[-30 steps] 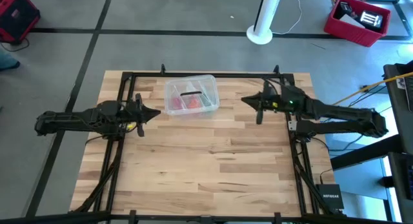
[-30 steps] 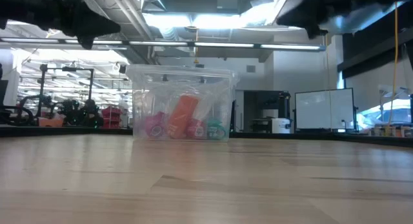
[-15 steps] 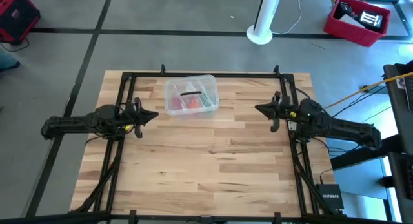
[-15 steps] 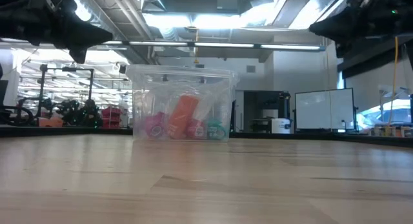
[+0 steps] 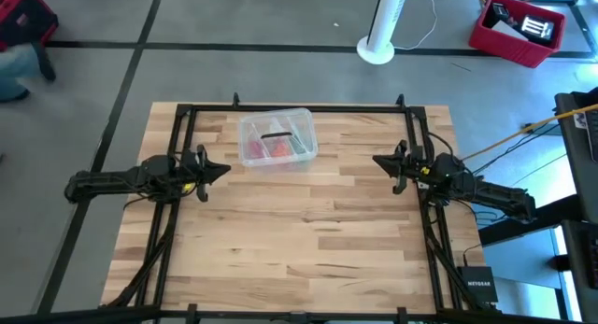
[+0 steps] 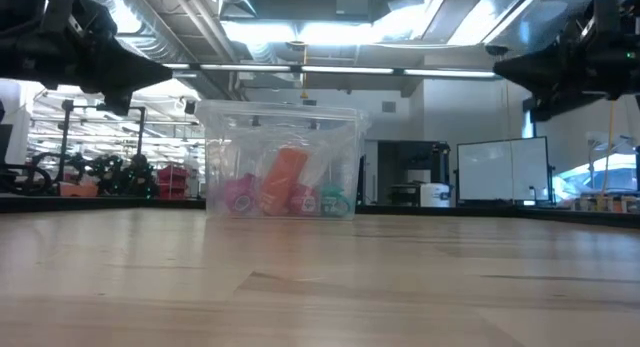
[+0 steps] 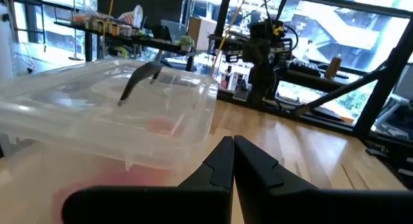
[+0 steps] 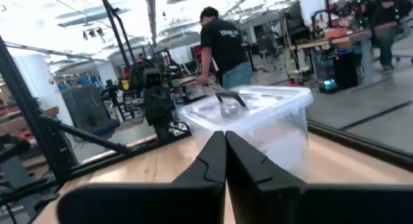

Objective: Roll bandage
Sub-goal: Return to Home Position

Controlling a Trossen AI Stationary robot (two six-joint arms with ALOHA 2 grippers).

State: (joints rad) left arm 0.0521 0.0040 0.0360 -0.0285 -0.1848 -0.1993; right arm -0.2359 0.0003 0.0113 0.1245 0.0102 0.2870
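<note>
Orange bandage (image 6: 285,177) as a stubby roll inside the bin (image 5: 311,142), leaning among pink and green items, with the lid on and closed. Bin at the far middle of the table (image 5: 308,259), not touched by either arm.

Compared with one second ago: right gripper (image 5: 377,161) drawn back from just beside the bin toward the right edge of the table, now well apart from it, with the arm folded shorter. Also pulled back, but only a little: left gripper (image 5: 222,167), near the left edge and apart from the bin. Both raised above the wood, tips pointing toward the bin. No shift of the bin or of the roll in that time.

In each wrist view, fingers (image 7: 258,166) pressed together tip to tip, with nothing between them; so both pincers fully closed and empty.

Judged from this: rolling and storing finished, nothing left to handle. Only the retreat to the rest pose remaining, probably almost complete for the left arm, perhaps some more folding for the right. Little risk now, with both sides well clear of the bin.
</note>
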